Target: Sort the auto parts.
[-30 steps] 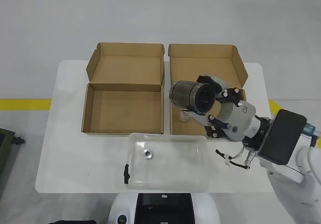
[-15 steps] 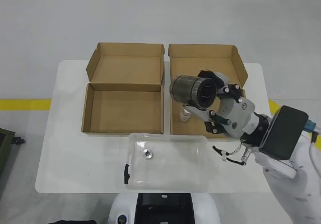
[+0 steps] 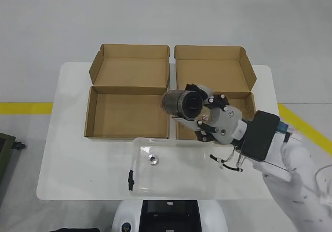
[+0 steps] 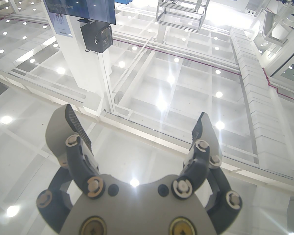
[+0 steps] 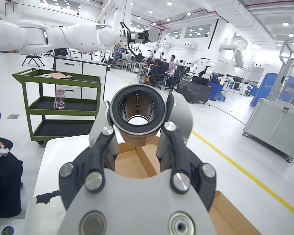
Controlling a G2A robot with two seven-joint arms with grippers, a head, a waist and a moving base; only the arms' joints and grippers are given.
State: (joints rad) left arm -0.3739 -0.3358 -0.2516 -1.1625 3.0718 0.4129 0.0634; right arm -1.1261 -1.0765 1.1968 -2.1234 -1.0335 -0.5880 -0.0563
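Observation:
My right gripper (image 3: 190,105) is shut on a dark cylindrical bearing (image 3: 176,102), a hollow metal sleeve with a black end ring. It holds the bearing lying sideways in the air above the seam between the left cardboard box (image 3: 128,116) and the right cardboard box (image 3: 212,72). In the right wrist view the bearing (image 5: 139,123) sits between the fingers of the right gripper (image 5: 140,110), open end toward the camera, with box edges below. My left gripper (image 4: 136,113) is open and empty, raised and pointing at the ceiling.
A clear plastic container (image 3: 183,177) stands at the table's front edge, in front of both boxes, with a small metal ring part (image 3: 152,158) inside. The white table (image 3: 67,145) has bare room at its left side. A green cart (image 5: 63,103) stands beyond the table.
The right gripper has carried the bearing leftward, from above the right box to above the seam between the two boxes. The arm's wrist swung in over the table's front right.

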